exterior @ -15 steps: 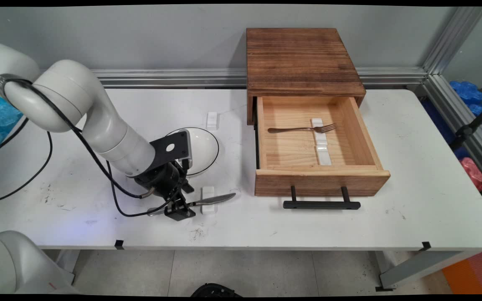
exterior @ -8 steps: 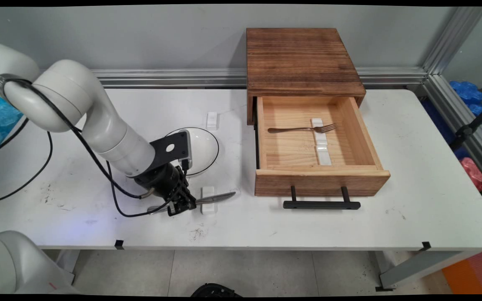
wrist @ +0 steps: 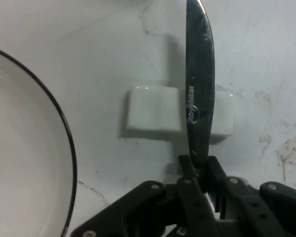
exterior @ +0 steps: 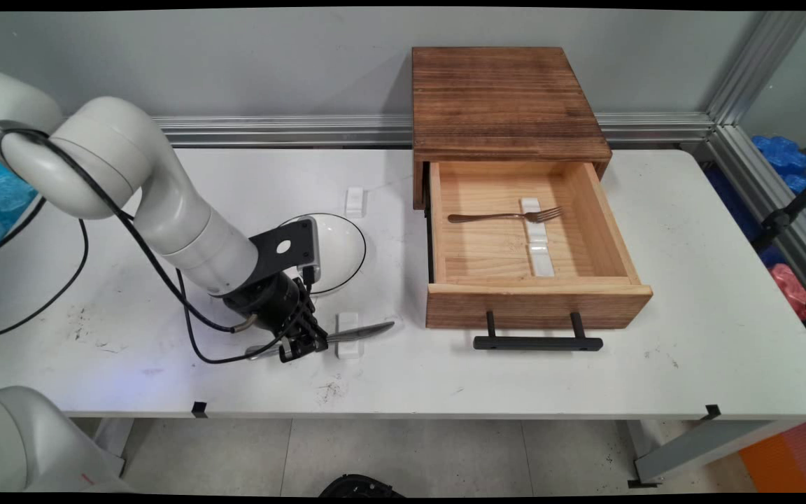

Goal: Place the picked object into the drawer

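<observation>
White surface (exterior: 585, 378) holding a brown wooden box with its drawer pulled open (exterior: 529, 245), a silver fork (exterior: 504, 216) inside. Black gripper (exterior: 303, 343) squeezed shut on a shiny silver butter knife (exterior: 357, 332) lying across a small white rest (exterior: 347, 336), beside a white bowl with a dark rim (exterior: 336, 248). Thin handle, so might slip or twist loose.
</observation>
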`<state>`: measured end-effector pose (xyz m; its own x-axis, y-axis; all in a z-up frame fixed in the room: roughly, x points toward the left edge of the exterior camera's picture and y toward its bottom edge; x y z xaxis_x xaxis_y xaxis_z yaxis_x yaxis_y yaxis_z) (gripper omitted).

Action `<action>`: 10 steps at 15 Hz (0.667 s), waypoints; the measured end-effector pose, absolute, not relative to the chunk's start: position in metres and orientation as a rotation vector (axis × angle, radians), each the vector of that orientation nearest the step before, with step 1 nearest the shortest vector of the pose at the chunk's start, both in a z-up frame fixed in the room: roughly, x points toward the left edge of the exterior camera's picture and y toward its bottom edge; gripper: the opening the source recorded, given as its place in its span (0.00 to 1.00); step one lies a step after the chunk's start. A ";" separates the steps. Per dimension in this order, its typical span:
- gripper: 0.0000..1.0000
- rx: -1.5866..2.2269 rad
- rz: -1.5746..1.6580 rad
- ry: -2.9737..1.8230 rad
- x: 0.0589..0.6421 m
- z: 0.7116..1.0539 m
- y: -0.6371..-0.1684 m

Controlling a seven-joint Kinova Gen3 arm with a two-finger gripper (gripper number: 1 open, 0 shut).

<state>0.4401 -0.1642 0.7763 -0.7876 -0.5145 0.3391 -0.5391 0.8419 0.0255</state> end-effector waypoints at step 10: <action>0.00 0.808 0.096 -2.671 0.444 0.810 -0.168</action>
